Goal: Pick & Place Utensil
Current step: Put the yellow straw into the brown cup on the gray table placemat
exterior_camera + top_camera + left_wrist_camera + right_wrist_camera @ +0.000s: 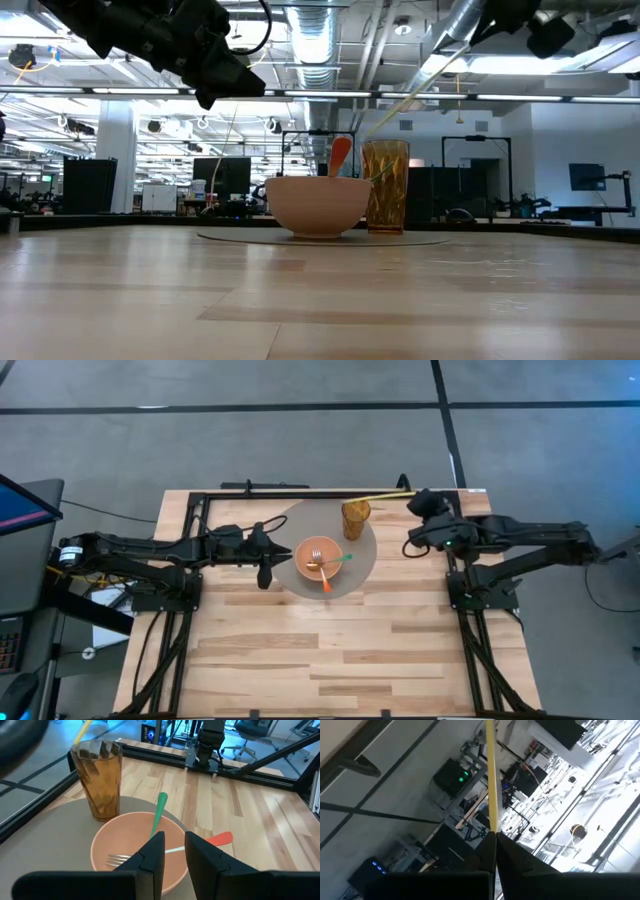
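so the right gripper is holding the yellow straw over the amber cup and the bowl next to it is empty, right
Not quite. The bowl is not empty: the left wrist view shows a fork and a green-handled utensil in it. The rest holds: the right gripper is shut on the yellow straw, held above the amber cup.

Both arms matte black, chunky segmented links. Left arm [150, 547] at frame left: black cable looped over its wrist, pale round label on the elbow joint at far left. Right arm [520, 540] at frame right: small green light on the wrist housing. Left gripper [172, 854] fingers flat, black, square-edged. Black frames under both bases.
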`<state>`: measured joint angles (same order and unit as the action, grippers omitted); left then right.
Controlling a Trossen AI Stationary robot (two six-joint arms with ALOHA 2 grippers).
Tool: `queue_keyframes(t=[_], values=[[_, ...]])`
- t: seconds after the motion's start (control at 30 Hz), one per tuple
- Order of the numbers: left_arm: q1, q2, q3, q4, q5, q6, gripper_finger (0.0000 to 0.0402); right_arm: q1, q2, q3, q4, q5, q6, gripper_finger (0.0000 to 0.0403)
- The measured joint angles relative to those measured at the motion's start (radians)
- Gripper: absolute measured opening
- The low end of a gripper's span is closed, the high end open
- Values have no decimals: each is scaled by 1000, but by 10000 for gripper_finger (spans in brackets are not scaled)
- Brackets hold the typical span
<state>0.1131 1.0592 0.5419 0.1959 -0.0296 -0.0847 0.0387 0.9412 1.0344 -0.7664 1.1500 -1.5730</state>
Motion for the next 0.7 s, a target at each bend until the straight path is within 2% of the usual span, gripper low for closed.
queue_keyframes(t=[0.2, 0.4, 0.7], values=[[0, 0, 0, 0, 0, -1, 76, -2, 12, 0, 0, 64, 7, 0], [0, 0, 0, 1, 0, -2, 76, 47, -32, 0, -69, 71, 57, 0], [0, 0, 0, 8, 0, -9, 76, 118, -43, 0, -280, 40, 268, 0]])
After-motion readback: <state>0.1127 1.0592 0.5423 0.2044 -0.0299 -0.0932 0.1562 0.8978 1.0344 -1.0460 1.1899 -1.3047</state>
